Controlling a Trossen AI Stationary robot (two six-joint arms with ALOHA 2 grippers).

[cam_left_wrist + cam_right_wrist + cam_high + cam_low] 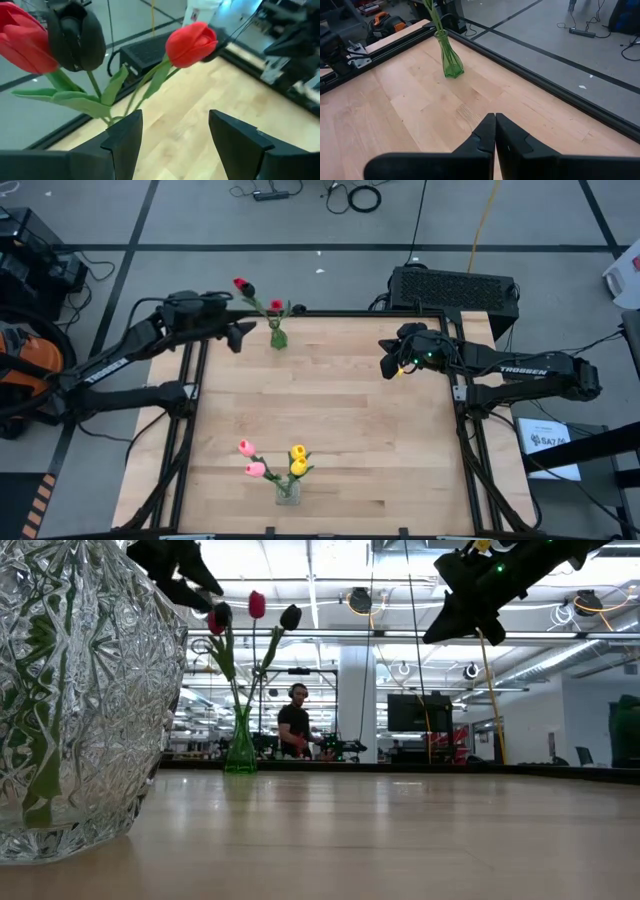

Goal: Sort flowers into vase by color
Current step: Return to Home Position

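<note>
A slim green vase (278,337) stands near the table's far edge. It holds two red tulips (191,44) and two dark ones (75,35) by their stems. A clear cut-glass vase (288,492) at the near edge holds pink tulips (250,459) and yellow tulips (298,459). My left gripper (240,336) hovers open just left of the green vase, up at the level of the blooms, and touches nothing. In the left wrist view its fingers (127,135) stand apart below the tulips. My right gripper (388,366) hangs shut above the table's far right part, with nothing in it.
A black box (455,288) sits beyond the far edge on the right. The wood table top (330,415) lies bare between the two vases. In the low view the clear vase (70,700) fills the left, and a person (295,725) stands far behind the table.
</note>
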